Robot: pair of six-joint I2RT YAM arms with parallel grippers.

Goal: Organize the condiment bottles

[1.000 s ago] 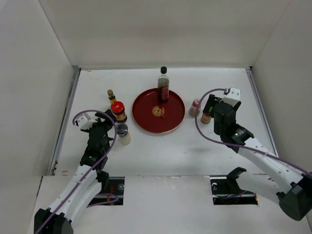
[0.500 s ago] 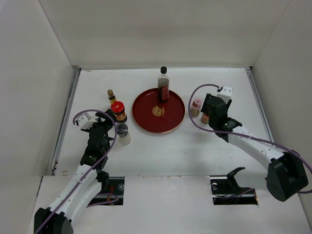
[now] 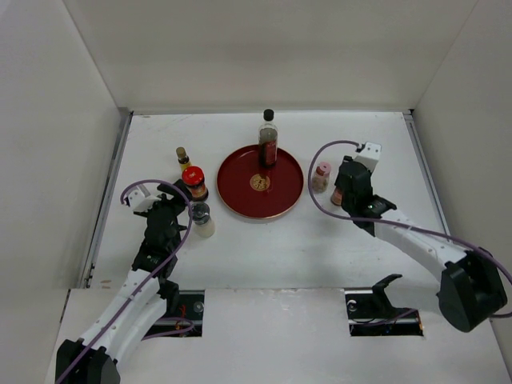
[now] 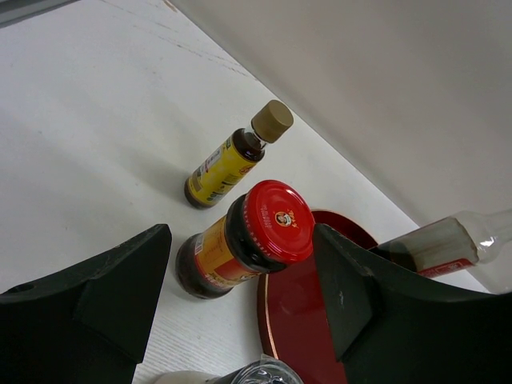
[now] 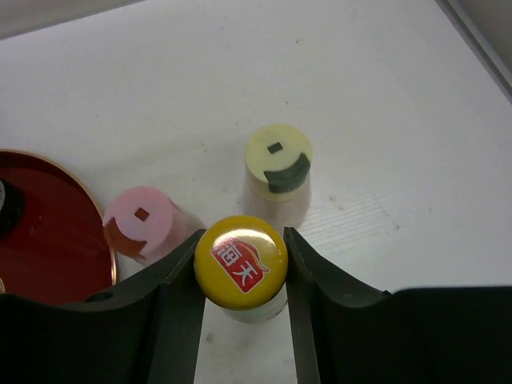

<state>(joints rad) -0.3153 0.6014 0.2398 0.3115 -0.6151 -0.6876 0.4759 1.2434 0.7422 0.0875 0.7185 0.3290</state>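
Observation:
My right gripper (image 5: 244, 237) is shut on the yellow-capped bottle (image 5: 241, 262), with both jaws pressed against its cap. The bottle stands on the table right of the tray. The pink-capped shaker (image 5: 144, 220) and the cream shaker (image 5: 278, 168) stand just beyond it. My left gripper (image 4: 242, 248) is open, and the red-lidded jar (image 4: 248, 236) stands beyond its fingertips. A tan-capped, yellow-labelled bottle (image 4: 228, 160) stands behind the jar. The grey-capped shaker (image 3: 201, 218) is beside the left gripper (image 3: 184, 200). The tall black-capped bottle (image 3: 268, 138) stands at the tray's far rim.
The round dark-red tray (image 3: 236, 196) lies mid-table between the two groups of bottles. White walls close in the table at the back and on both sides. The right arm (image 3: 400, 232) stretches across the right part of the table.
The right gripper has swung in over the yellow-capped bottle and its jaws have closed onto the cap. The left arm and the bottles on the left have not moved.

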